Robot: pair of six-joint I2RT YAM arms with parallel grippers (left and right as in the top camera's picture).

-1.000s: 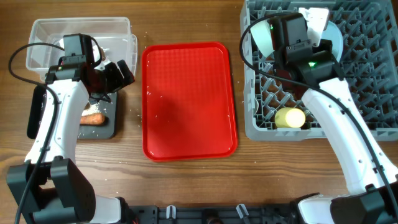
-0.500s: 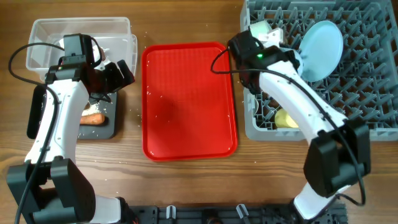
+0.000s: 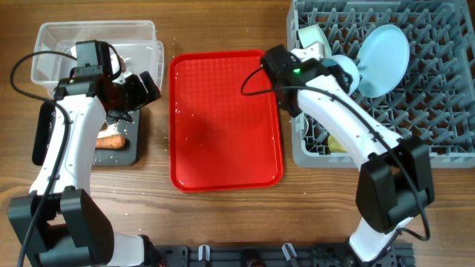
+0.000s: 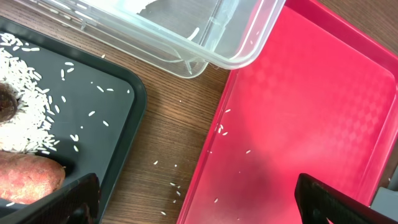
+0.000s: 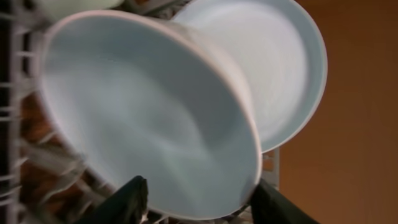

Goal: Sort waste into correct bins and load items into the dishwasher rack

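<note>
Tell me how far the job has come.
Done: plate, pale green bowl and yellow cup sit in the rack; carrot and rice lie in the black tray. In hand: the right gripper, jaws apart, is at the light blue bowl. Remaining: stray grains on the red tray; spoon not seen.

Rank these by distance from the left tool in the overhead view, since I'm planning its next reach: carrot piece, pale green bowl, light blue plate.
From the left tool, nearest first:
1. carrot piece, just below it in the picture, on the black tray.
2. pale green bowl, across the table, at the upper-left corner of the rack.
3. light blue plate, farther right in the rack.
</note>
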